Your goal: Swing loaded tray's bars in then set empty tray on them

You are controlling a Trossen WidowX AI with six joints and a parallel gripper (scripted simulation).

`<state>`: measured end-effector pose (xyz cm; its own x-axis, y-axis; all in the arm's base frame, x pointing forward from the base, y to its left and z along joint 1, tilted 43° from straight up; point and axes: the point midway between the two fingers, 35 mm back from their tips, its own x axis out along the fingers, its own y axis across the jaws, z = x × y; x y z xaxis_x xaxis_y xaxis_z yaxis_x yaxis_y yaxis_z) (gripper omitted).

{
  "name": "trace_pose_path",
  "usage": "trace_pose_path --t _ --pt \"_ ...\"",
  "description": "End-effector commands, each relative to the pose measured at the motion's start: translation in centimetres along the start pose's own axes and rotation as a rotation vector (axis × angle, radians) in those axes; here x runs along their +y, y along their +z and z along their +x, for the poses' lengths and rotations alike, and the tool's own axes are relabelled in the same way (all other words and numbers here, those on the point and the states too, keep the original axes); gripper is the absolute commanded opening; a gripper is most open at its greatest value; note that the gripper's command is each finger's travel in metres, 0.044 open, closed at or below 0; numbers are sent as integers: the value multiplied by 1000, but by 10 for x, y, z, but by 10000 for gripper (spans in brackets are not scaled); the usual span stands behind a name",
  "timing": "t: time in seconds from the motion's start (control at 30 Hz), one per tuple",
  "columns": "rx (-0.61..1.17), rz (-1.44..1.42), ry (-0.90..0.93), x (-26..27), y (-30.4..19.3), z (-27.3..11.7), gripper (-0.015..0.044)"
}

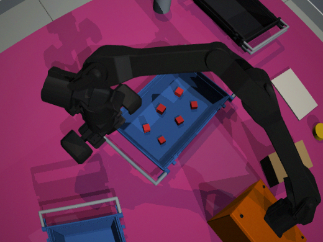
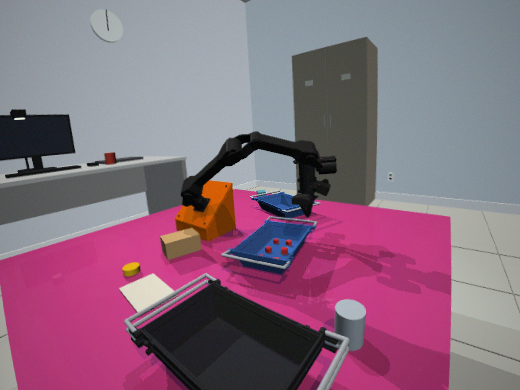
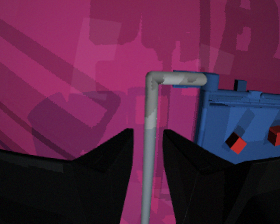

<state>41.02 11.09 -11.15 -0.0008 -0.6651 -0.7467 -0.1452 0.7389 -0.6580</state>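
Observation:
The blue loaded tray (image 1: pixel 203 117) (image 2: pixel 250 249) (image 3: pixel 215 135) holds several small red blocks (image 1: pixel 179 120) (image 2: pixel 284 251) (image 3: pixel 236 143). Its near bar (image 1: pixel 130 160) (image 2: pixel 295 220) (image 3: pixel 148 155) stands out past its end. Its other bar (image 2: pixel 257 261) is out at the opposite end, mostly hidden by the arm in the top view. My gripper (image 3: pixel 148 136) (image 1: pixel 105 133) is over the near bar, fingers a narrow gap apart and holding nothing; the bar shows between and below them in the wrist view. The blue empty tray (image 1: pixel 85 221) (image 2: pixel 270 204) stands apart, its bar (image 1: pixel 79 205) out.
A black tray (image 1: pixel 223 12) (image 2: pixel 225 344) with outward bars and a grey cylinder (image 1: pixel 162 2) (image 2: pixel 350 324) stand at one side. An orange wedge block (image 1: pixel 245 213) (image 2: pixel 220 214), tan block (image 2: pixel 181 244), white slab (image 1: pixel 295 94) (image 2: pixel 146 291) and yellow disc (image 1: pixel 319 131) (image 2: pixel 131 269) stand around.

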Motion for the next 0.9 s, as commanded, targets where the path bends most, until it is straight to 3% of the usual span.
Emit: trace_pose_path --t 0.0,0.33,0.87 --pt "11 -4 -8 -2 -2 20 82" --pt "12 -3 -10 -3 -3 44 82" --pt "12 -4 -10 -36 -3 9 82"
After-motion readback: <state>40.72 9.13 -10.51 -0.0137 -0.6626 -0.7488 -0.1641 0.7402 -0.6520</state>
